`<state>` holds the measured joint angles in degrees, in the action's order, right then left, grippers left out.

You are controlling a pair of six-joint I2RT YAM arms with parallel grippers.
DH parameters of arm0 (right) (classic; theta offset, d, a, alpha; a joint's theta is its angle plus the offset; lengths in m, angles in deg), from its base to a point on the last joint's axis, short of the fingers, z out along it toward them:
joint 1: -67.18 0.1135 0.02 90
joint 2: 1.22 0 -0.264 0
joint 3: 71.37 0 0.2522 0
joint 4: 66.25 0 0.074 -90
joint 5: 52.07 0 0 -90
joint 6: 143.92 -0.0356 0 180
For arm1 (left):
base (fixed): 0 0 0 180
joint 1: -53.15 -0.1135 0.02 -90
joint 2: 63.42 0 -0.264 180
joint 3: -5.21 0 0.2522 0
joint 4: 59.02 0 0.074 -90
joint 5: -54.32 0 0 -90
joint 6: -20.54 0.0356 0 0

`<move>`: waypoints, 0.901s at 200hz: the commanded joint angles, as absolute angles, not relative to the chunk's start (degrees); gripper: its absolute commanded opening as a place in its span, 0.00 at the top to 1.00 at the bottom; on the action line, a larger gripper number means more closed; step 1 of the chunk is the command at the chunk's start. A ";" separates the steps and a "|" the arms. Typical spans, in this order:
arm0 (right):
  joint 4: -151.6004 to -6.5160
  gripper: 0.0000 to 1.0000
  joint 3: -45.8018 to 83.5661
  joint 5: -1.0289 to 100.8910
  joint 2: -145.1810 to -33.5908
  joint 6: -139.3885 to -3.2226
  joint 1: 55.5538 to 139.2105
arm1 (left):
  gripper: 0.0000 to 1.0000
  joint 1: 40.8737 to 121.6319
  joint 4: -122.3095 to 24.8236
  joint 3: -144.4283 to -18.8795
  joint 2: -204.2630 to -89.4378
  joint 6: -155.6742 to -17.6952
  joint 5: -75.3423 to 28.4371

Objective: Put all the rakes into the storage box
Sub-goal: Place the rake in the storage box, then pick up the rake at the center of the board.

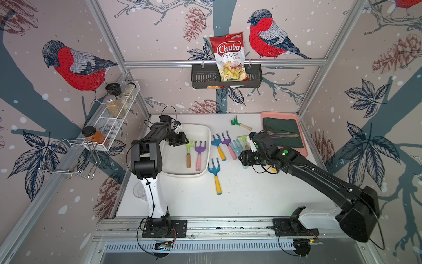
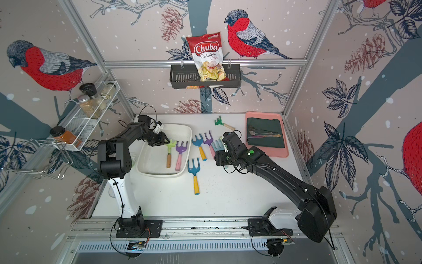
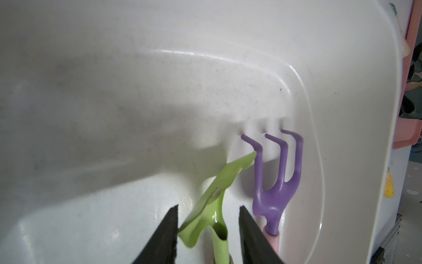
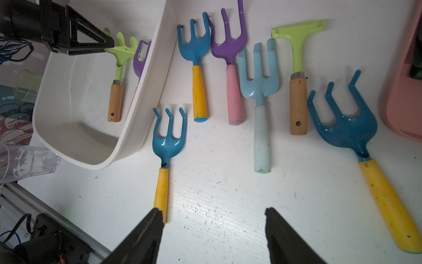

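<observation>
Rakes are strewn over the white desk [image 1: 251,194], and two of them lie inside the box [image 1: 175,160] on its left side. The green rake [image 1: 188,153], wooden-handled, lies in the box with its head toward the back wall, just beside a purple rake [image 1: 199,155] with a pink handle. The left pincer [image 3: 209,206] hangs low over the green rake's neck. Its jaws are spread, one on each side of the stem with a gap on both sides, so nothing is pinched. From the left wrist view the green head looks tipped toward the purple tines, perhaps touching one; I cannot say for sure. The right pincer [image 4: 212,209] hovers over bare desk to the right of the box, jaws spread and empty. Outside the box, a blue rake [image 4: 167,148] with a yellow handle lies just beside the rim. Farther right lie a pale blue rake [image 4: 260,91] and a green hoe [image 4: 298,45], among others. A pink tray [image 2: 278,152] sits at the desk's back right.
</observation>
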<state>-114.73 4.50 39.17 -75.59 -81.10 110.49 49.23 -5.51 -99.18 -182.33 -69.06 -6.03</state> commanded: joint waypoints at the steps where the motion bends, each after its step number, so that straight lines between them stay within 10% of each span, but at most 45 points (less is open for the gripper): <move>1: -114.47 0.26 3.54 37.76 -76.17 -82.01 111.61 | 0.47 49.09 -6.51 -99.58 -180.98 -69.53 -6.85; 180: -106.56 0.31 7.53 35.14 -101.19 -90.03 132.30 | 0.33 56.74 -21.77 -73.16 -140.92 -90.69 -7.19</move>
